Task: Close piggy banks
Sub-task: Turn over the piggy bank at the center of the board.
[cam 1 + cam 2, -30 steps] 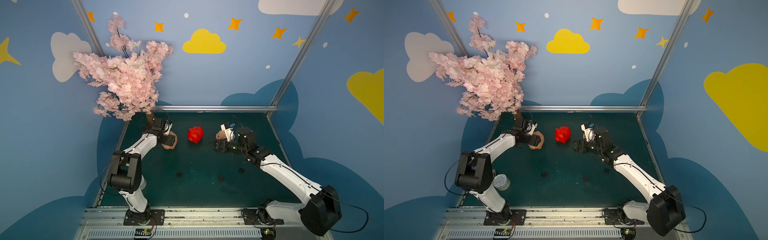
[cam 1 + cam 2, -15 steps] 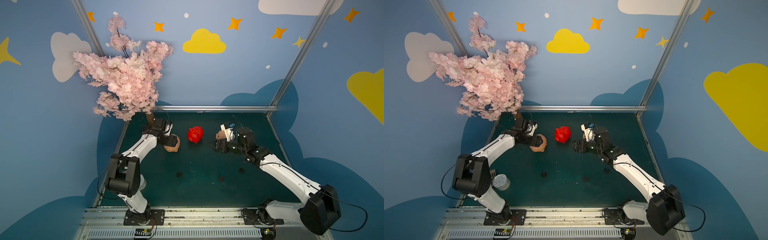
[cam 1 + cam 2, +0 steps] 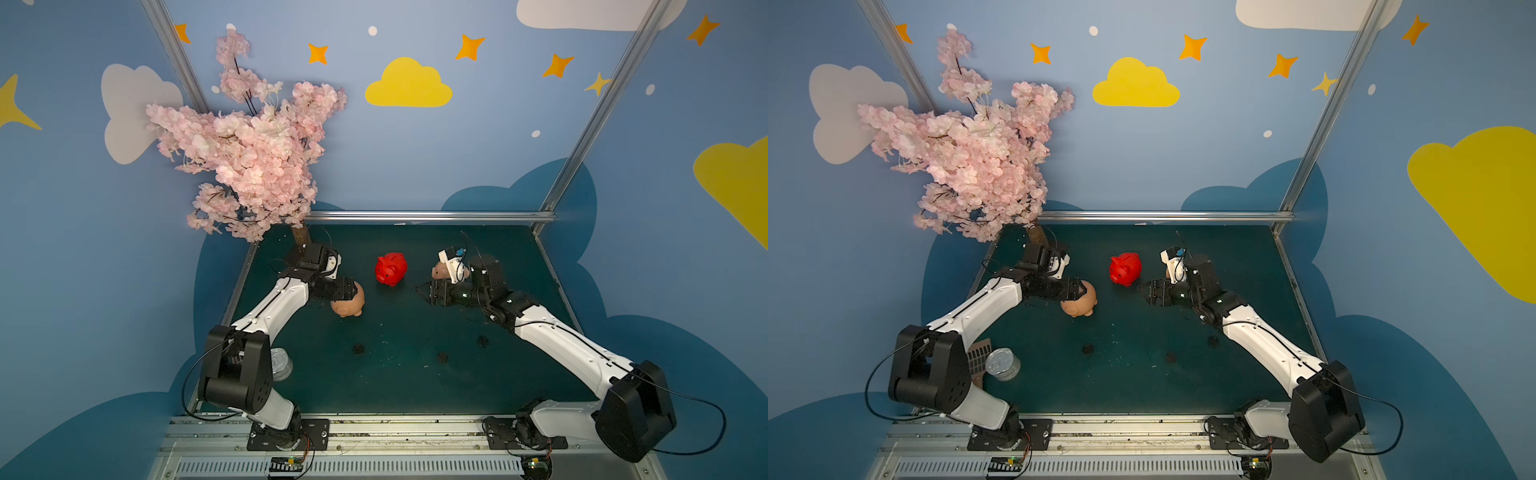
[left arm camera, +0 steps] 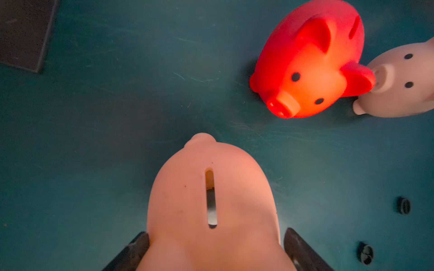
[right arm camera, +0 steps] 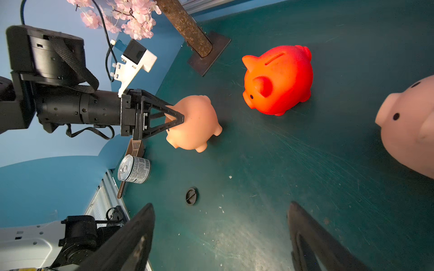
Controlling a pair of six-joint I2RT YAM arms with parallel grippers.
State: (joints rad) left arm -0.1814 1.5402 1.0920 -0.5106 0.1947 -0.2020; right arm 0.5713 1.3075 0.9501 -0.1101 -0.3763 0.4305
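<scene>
My left gripper is shut on a peach piggy bank, one finger on each flank, at the table's left. Its coin slot faces the left wrist camera. The red piggy bank stands upright mid-table. A paler pink piggy bank stands to its right, half hidden behind my right wrist. My right gripper hangs open just right of the red one, with nothing between its fingers.
Three dark round plugs lie on the green mat nearer the front. A pink blossom tree stands at the back left corner on a metal foot. A tin can and a brown slotted tool lie by the left arm's base.
My left gripper has carried the peach piggy bank slightly toward the front. The right arm has stayed put.
</scene>
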